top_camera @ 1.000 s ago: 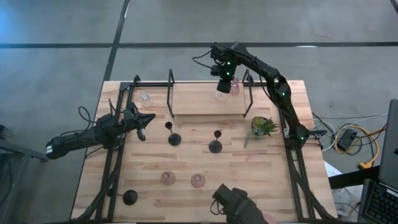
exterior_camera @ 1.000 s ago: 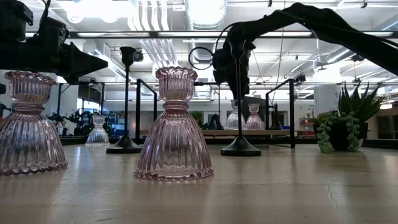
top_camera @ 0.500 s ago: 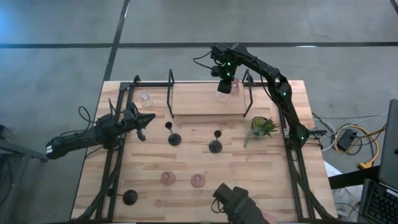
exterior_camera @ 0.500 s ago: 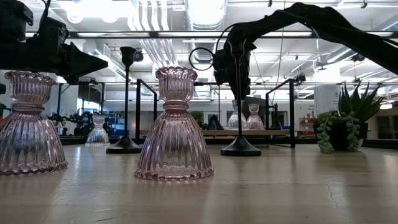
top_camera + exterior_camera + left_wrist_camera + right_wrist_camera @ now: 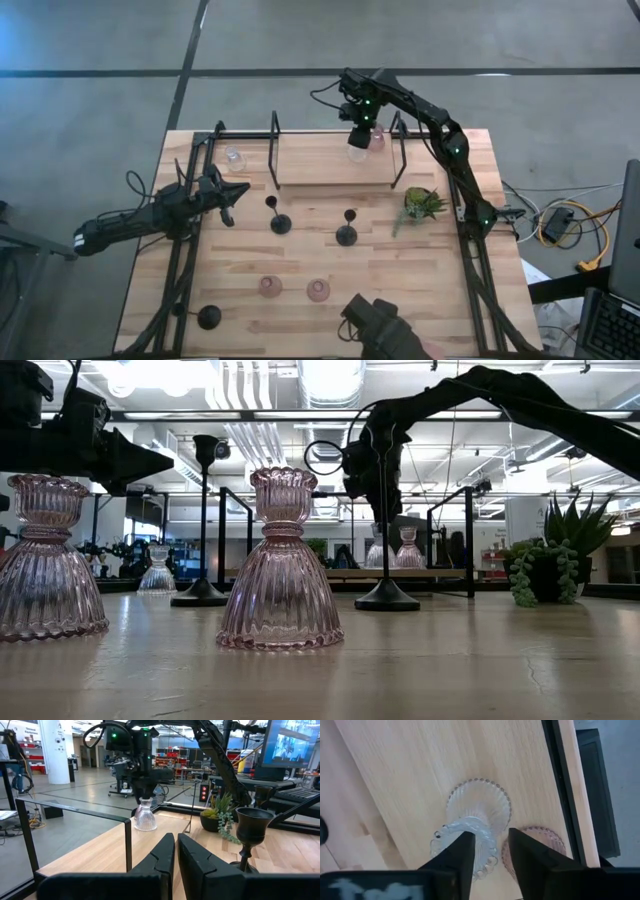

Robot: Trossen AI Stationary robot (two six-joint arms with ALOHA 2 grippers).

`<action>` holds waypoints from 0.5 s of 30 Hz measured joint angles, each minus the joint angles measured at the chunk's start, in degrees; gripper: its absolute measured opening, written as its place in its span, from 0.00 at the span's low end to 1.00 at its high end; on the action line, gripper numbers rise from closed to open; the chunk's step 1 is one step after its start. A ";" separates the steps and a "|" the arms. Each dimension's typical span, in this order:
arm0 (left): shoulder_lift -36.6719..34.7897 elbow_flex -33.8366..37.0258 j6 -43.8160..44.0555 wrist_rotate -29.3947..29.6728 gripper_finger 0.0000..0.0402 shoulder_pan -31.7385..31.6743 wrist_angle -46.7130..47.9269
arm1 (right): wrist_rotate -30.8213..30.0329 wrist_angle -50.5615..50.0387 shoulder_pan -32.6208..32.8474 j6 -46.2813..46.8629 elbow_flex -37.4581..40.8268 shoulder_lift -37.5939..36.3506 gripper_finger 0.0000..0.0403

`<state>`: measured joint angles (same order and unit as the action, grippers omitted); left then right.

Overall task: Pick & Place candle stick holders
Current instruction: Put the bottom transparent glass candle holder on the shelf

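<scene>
My right pincer (image 5: pixel 487 851), part-open astride the clear holder (image 5: pixel 477 817), should rise straight, sparing the pink holder (image 5: pixel 535 845).

Seen from above, table (image 5: pixel 300 250) w/ 12 o'clock = far edge. Raised shelf (image 5: pixel 330 165) at 12. On it, toward 1: clear holder (image 5: pixel 357 152), second holder (image 5: pixel 376 140) touching/just beside it at its 1–2. Lone holder (image 5: pixel 234 157) at 10–11, off the shelf. Plant (image 5: pixel 424 203) at 3. Two stem holders (image 5: pixel 279 222) (image 5: pixel 346 234) at centre, side by side. Two squat holders (image 5: pixel 270 287) (image 5: pixel 318 291) at 6. Another stem holder (image 5: pixel 208 318) at 7–8, near the corner.
</scene>
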<state>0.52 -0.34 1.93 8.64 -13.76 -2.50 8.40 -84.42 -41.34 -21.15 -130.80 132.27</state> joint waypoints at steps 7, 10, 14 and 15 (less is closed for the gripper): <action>0.01 0.00 0.02 0.00 0.06 0.00 0.00 | 0.20 0.34 0.11 1.44 0.08 -0.39 0.40; 0.00 0.00 0.02 0.00 0.06 0.01 0.00 | -0.18 0.67 0.13 1.42 0.11 -1.04 0.44; 0.00 0.00 0.02 0.00 0.06 0.00 0.00 | -2.15 1.01 0.19 0.62 0.11 -2.32 0.49; 0.01 0.00 0.01 0.00 0.06 0.01 0.01 | -2.73 1.04 0.21 0.59 0.11 -2.58 0.49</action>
<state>0.53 -0.34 1.94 8.64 -13.75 -2.49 5.68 -83.39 -41.12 -20.55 -130.69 129.69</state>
